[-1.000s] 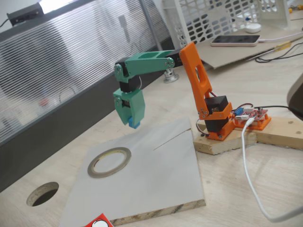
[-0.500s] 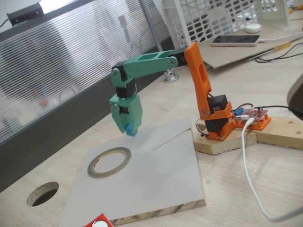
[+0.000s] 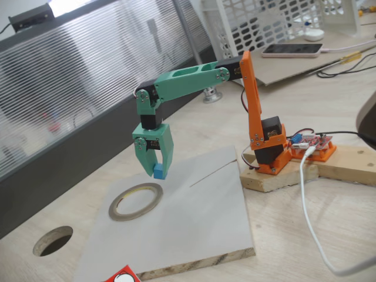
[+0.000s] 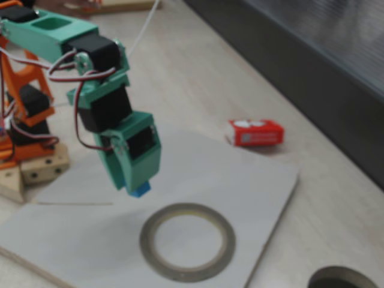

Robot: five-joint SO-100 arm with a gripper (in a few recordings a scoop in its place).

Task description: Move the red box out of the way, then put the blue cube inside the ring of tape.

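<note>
Down and toward the ring of tape (image 3: 136, 201) went the green gripper (image 3: 156, 169), pinching the blue cube (image 3: 158, 171) above the board, just beside the ring. Off the board sat the red box (image 4: 255, 132).

one red box (image 4: 255, 132), one blue cube (image 3: 158, 171), one ring of tape (image 3: 136, 201), one board (image 3: 200, 223), one desk hole (image 3: 53, 241)

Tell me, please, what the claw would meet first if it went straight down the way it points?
Probably the grey board, just beside the tape ring; the claw holds the blue cube, which would land first. Depth is unclear.
</note>
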